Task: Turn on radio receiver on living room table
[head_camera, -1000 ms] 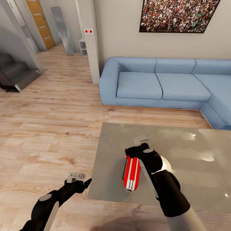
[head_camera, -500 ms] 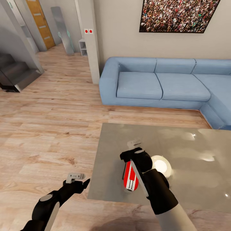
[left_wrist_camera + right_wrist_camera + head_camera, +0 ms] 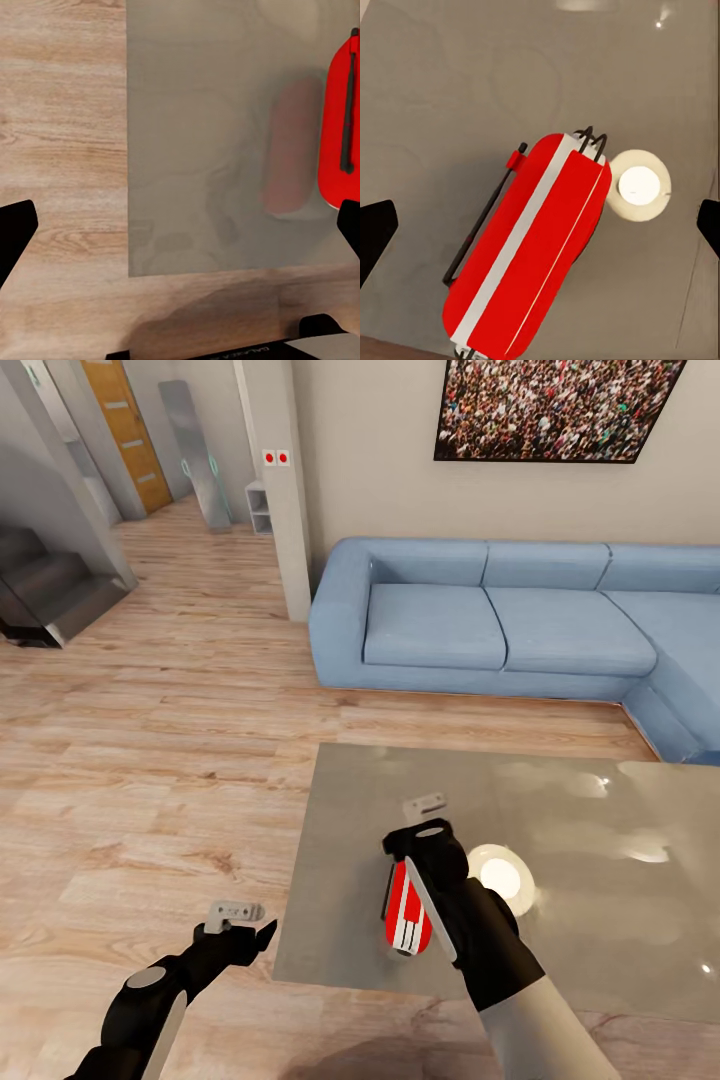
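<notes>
Since a second ago the right arm has drawn back toward the robot, and its right gripper point(image 3: 428, 805) now hangs above the radio receiver point(image 3: 407, 908), fingers spread wide, touching nothing. The red radio lies flat below it on the table point(image 3: 600, 920) near the near edge. The left gripper point(image 3: 234, 913), also spread, hovers over the floor point(image 3: 150, 760) beside the table.

The glossy grey table point(image 3: 620, 920) carries the red radio receiver point(image 3: 404, 910).
</notes>
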`<state>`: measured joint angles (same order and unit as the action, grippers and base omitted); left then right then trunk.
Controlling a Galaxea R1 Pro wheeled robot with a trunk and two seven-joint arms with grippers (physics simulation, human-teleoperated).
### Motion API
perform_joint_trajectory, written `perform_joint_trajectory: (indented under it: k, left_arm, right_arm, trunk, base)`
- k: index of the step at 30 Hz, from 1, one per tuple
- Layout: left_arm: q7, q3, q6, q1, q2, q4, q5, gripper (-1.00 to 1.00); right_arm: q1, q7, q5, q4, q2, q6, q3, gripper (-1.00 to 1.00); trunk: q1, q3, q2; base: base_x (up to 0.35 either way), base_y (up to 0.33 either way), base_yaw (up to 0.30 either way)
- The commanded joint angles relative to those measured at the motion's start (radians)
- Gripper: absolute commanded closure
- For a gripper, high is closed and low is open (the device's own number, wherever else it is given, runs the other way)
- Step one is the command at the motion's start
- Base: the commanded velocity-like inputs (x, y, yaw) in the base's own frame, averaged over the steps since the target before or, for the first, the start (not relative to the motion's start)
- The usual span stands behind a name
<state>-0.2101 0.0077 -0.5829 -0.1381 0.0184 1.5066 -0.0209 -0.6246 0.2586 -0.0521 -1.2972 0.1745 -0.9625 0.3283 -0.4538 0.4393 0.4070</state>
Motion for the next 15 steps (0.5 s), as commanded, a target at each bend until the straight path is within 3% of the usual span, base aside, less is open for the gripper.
perform_joint_trajectory:
  k: [1, 15]
  left_arm:
    - [0.0, 0.0, 0.0, 0.0, 0.0, 0.0, 0.0, -1.0]
    - [0.0, 0.0, 0.0, 0.0, 0.001, 0.0, 0.0, -1.0]
  right_arm:
    - [0.0, 0.005, 0.0, 0.0, 0.0, 0.0, -0.001, -1.0]
    - [0.0, 0.016, 0.0, 0.001, 0.0, 0.008, -0.003, -1.0]
  trunk:
    - [0.0, 0.0, 0.0]
    - [0.0, 0.0, 0.0]
  base:
    - [0.0, 0.0, 0.0]
    - [0.0, 0.0, 0.0]
